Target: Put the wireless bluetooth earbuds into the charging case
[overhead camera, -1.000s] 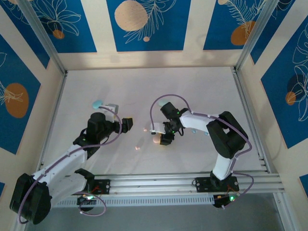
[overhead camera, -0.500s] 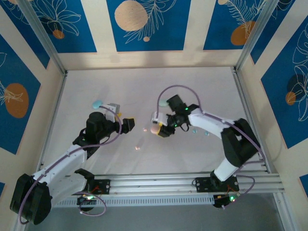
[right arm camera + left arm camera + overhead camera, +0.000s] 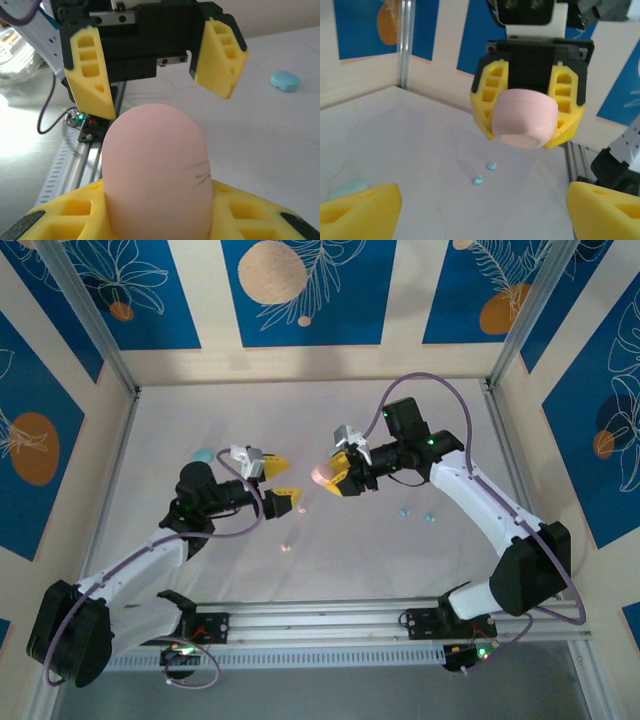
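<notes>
White bench (image 3: 300, 410), blue-panelled walls (image 3: 300, 290); far half lies open. Right claw (image 3: 337, 473) grips the pink case (image 3: 322, 474) above mid-bench; left claw (image 3: 278, 482) gapes wide, holding nothing.

Pink pebble-shaped charging case (image 3: 522, 117) clamped in right gripper (image 3: 333, 476), raised above table (image 3: 395, 135). Two light-blue earbuds (image 3: 478, 180) lie loose on the table, close together.

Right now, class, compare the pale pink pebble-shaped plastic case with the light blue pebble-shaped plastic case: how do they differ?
Colour: the pale pink pebble-shaped plastic case is pink; the light blue pebble-shaped plastic case is blue. Support: the pink case is gripped in the right hand, raised off the white table; the blue case lies on it, untouched. Place: pink hangs mid-table; blue lies on the left side. Both are smooth, rounded and pastel.
</notes>
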